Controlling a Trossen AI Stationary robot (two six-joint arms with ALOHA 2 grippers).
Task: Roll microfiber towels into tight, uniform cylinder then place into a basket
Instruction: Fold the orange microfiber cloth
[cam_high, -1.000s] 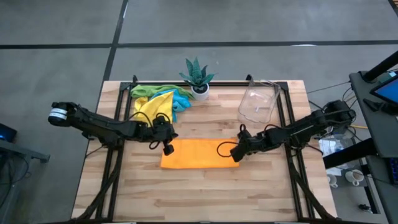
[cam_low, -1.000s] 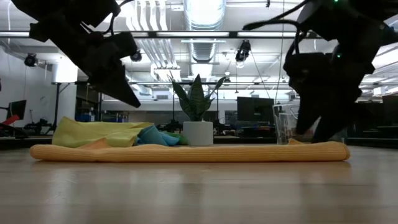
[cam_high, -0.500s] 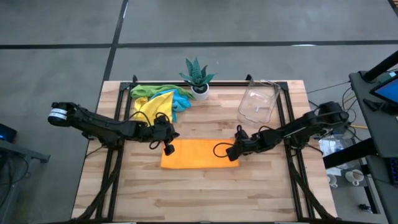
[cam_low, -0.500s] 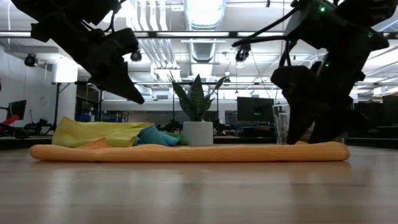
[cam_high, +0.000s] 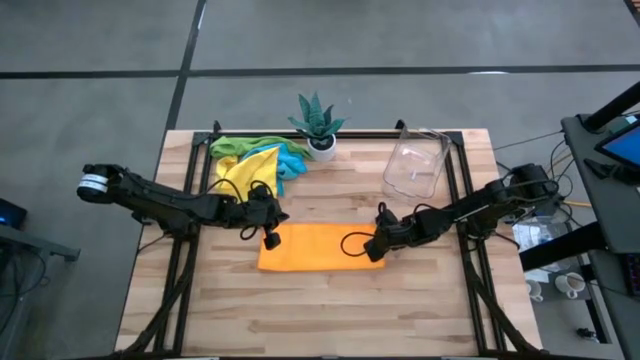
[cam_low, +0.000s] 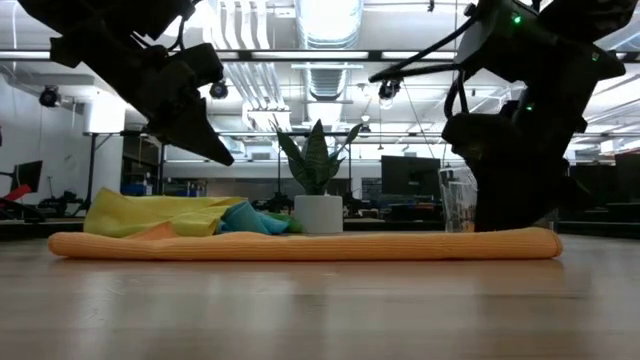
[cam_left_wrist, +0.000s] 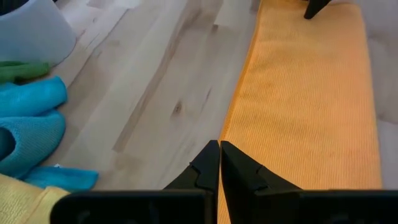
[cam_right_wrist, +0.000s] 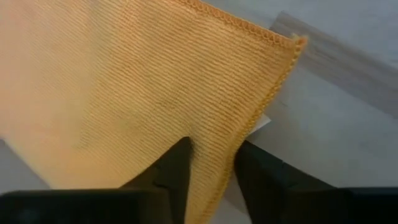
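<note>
An orange towel (cam_high: 318, 247) lies flat as a long folded strip in the middle of the table, seen edge-on in the low view as an orange towel (cam_low: 300, 245). My right gripper (cam_high: 376, 248) is down at its right end and closing on it. My left gripper (cam_high: 270, 238) is shut and hangs above the towel's left end, clear of it in the low view as the left gripper (cam_low: 205, 140). The clear basket (cam_high: 415, 165) stands at the back right. More towels, yellow, green and blue, lie in a heap (cam_high: 250, 160) at the back left. My right gripper has the orange towel's stitched right-end edge (cam_right_wrist: 239, 134) between its two fingers, a little way from the corner (cam_right_wrist: 298, 42). The fingers slant steeply down from the table's right side. The cloth bulges up between them; the rest lies flat on the table.
A potted spiky plant (cam_high: 318, 122) in a white pot stands at the back middle, between the towel heap and the basket. Bare wood lies in front of the orange towel, toward the near edge. Black frame rails run along the table's sides and back.
My right gripper has sunk onto the orange towel's right end, shifting slightly toward the table's left, and its fingers have drawn closer together on the edge. The towel has stayed flat in place.
</note>
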